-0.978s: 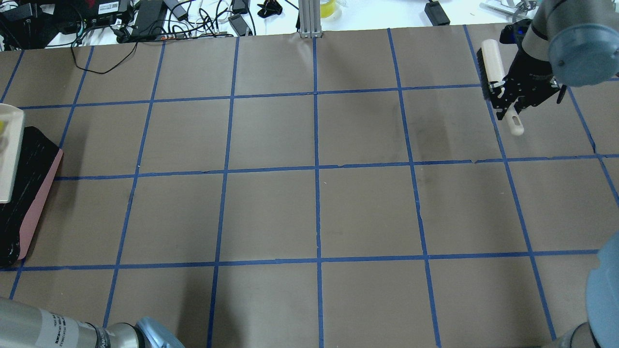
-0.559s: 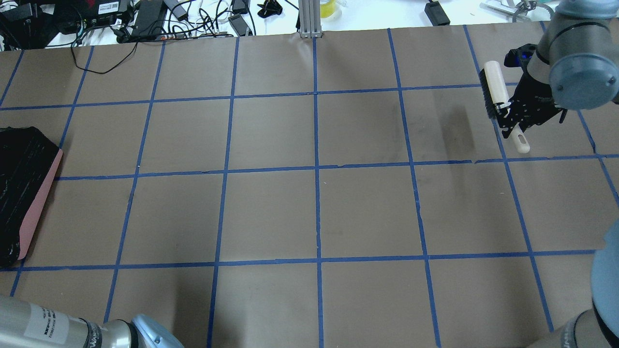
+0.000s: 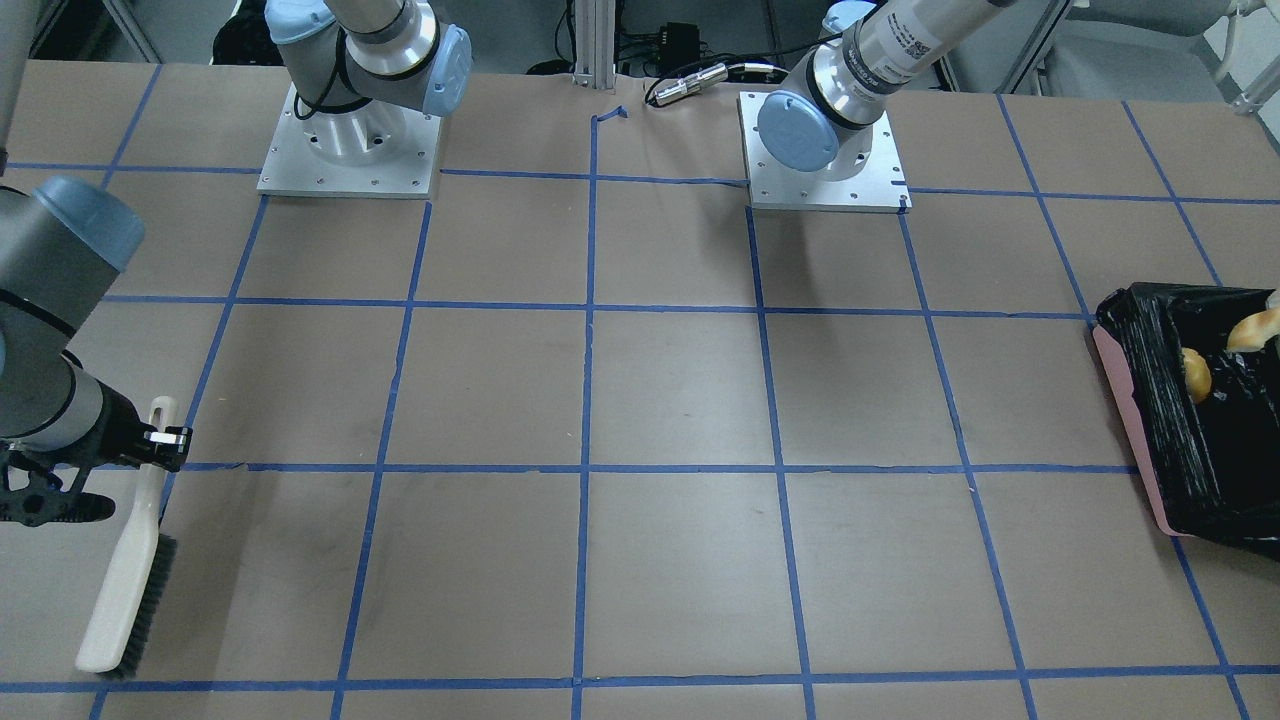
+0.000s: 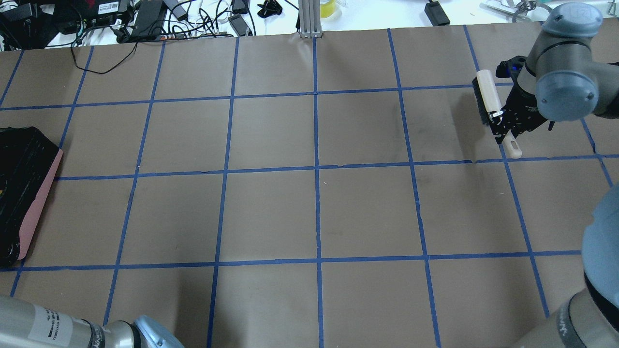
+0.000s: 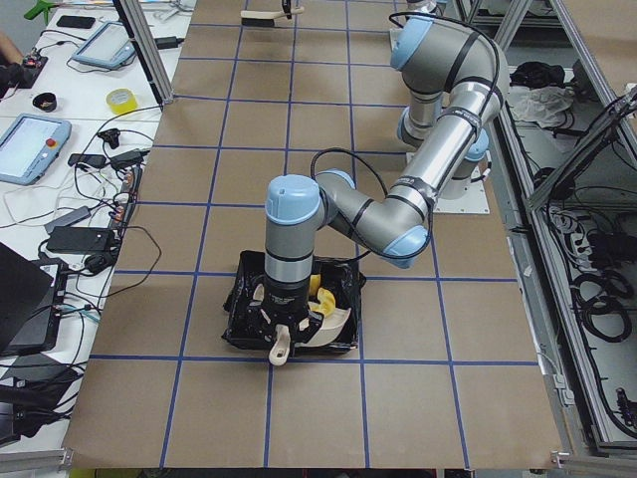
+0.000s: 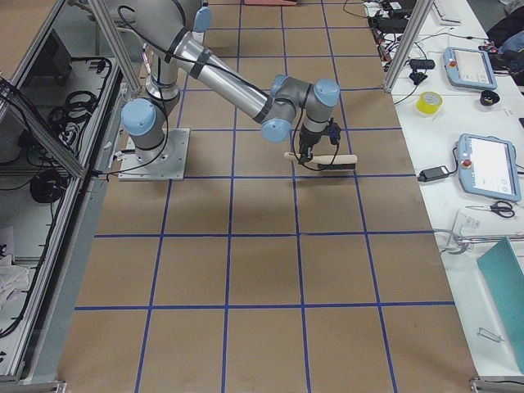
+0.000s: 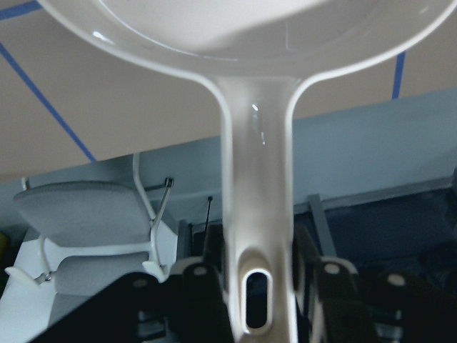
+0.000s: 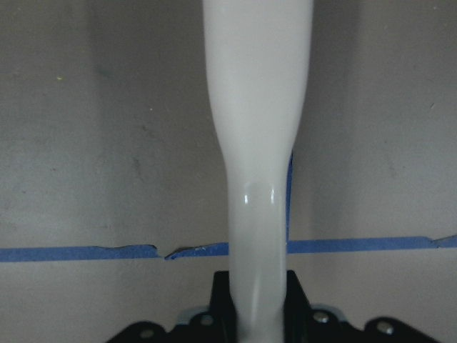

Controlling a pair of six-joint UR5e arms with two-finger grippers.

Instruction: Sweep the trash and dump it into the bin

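The bin (image 3: pixel 1128 400), pink-sided with a black bag, stands at the table's left end; it also shows in the overhead view (image 4: pixel 29 183) and the exterior left view (image 5: pixel 244 317). A yellow-orange potato toy (image 3: pixel 1195 375) and a croissant toy (image 3: pixel 1252 330) lie inside it. I cannot make out the sponge piece. My left gripper (image 7: pixel 258 282) is shut on the beige dustpan's handle (image 7: pixel 255 179) and holds the dustpan (image 5: pixel 336 317) over the bin. My right gripper (image 4: pixel 503 126) is shut on the beige brush (image 4: pixel 485 94) at the far right, bristles toward the table.
Cables and power supplies (image 4: pixel 145 19) lie beyond the table's far edge. A post (image 4: pixel 309 17) stands at the far middle. The two arm bases (image 3: pixel 345 145) sit on the robot's side. Blue tape lines grid the brown table (image 4: pixel 314 212).
The dustpan's edge, seen over the bin at the overhead view's left edge one second ago, has left that view. My right gripper has lowered the brush toward the table.
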